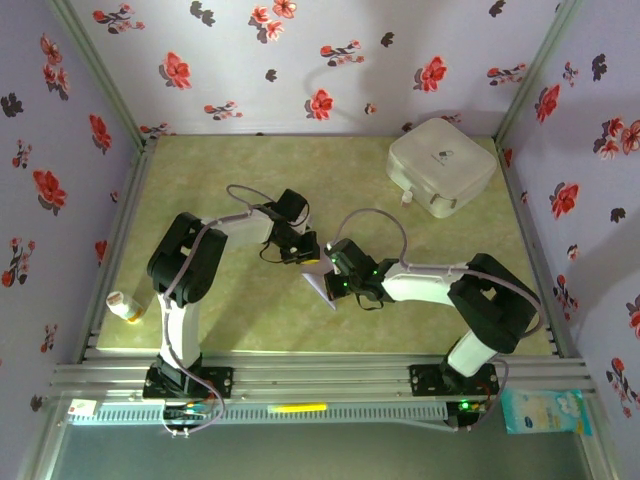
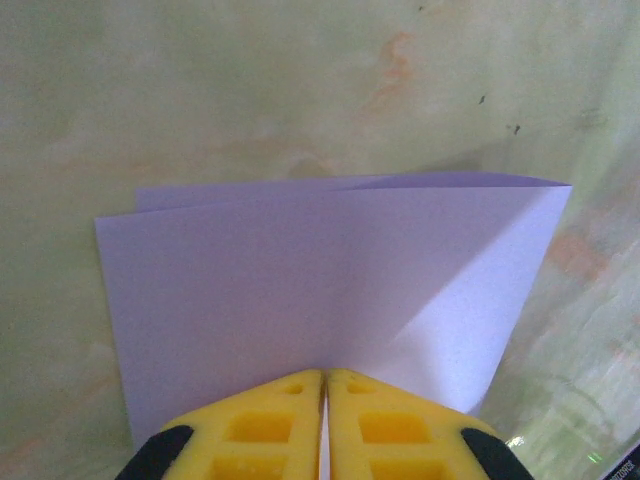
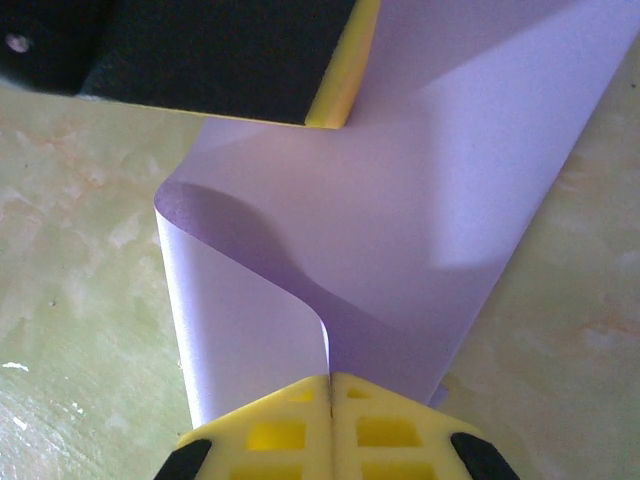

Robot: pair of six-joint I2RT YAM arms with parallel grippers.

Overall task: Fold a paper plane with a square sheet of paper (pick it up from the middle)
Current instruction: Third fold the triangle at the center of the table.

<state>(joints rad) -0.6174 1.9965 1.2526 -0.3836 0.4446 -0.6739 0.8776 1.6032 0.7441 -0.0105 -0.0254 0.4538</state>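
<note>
Below both tools, a green table (image 1: 250, 180); far beyond the right gripper (image 1: 335, 275), a white box (image 1: 441, 166). Between the two tools, touching both, the sheet of paper (image 1: 318, 283), part folded, one corner flap turned in. Not yet clamped tight at its near edge by the left gripper (image 2: 326, 375), spreading straight ahead of the fingertips, long fold crosswise. Clamped tight by the right gripper (image 3: 330, 380), curling ahead toward the other tool. Equally near to both; likely next, flattening that curl.
</note>
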